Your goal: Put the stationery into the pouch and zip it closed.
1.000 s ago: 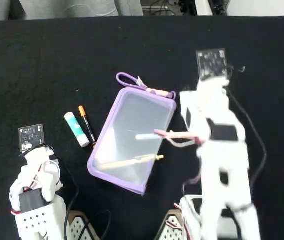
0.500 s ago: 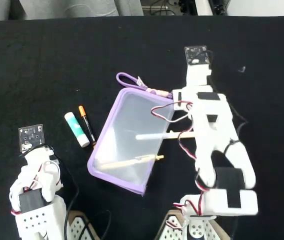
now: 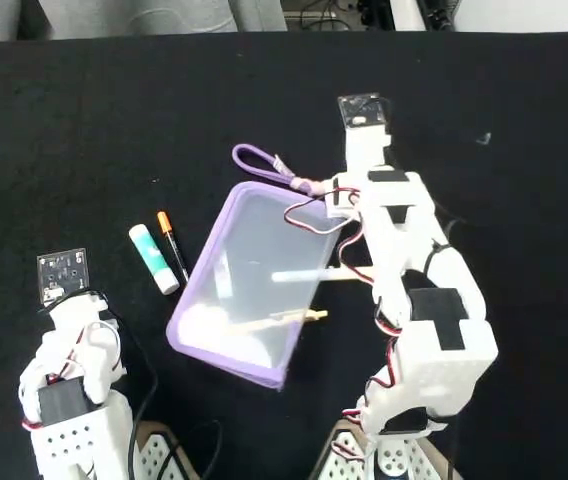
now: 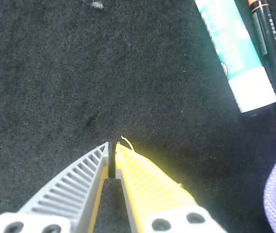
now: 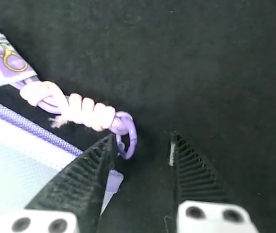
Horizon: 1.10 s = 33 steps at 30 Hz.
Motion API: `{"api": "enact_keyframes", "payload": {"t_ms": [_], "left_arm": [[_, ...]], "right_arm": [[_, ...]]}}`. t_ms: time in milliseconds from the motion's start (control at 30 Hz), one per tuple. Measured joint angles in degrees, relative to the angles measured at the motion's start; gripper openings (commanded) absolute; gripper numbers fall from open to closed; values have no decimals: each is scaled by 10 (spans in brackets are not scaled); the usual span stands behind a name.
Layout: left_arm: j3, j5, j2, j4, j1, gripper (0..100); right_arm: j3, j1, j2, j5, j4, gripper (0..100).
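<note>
I read the right gripper with its fingers apart, straddling the purple zipper ring at the far right corner of the pouch; one finger appears to touch the ring. The pouch lies mid-table. The glue stick and pen lie just left of it. The left gripper sits near left, fingers together, holding nothing.

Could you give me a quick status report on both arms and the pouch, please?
Left gripper shut, empty. Right gripper open at pouch zipper pull. Glue stick, pen outside pouch. No obstruction.
</note>
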Motion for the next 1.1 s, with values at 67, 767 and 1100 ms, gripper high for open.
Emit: {"api": "enact_keyframes", "payload": {"t_ms": [67, 767, 1100], "left_arm": [[0, 0, 0, 0, 0, 30], [1, -1, 0, 0, -3, 30], [1, -1, 0, 0, -3, 30]], "right_arm": [[-5, -3, -1, 19, 23, 178], [-19, -93, -24, 133, 79, 177], [-62, -86, 47, 59, 52, 76]]}}
